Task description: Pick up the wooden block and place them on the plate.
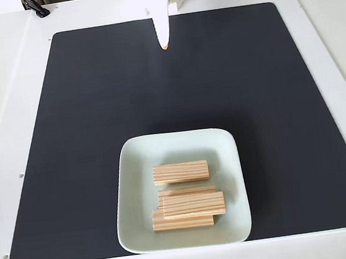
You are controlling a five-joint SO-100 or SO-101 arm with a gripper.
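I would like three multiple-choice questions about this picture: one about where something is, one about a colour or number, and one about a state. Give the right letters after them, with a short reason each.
1. Where are the wooden blocks?
A. On the plate
B. On the bare mat
C. On the white table

2. What colour is the mat?
A. Red
B. Dark grey to black
C. Yellow

3. What is the tool doing?
A. Carrying a whole block over the plate
B. Pressing on the plate rim
C. Hanging at the far edge of the mat, away from the plate

Answers:
1 A: the wooden blocks all lie inside the plate, one apart and the rest piled together.
2 B: the mat is dark under the pale green plate.
3 C: the tool points down near the top of the fixed view, far from the plate.
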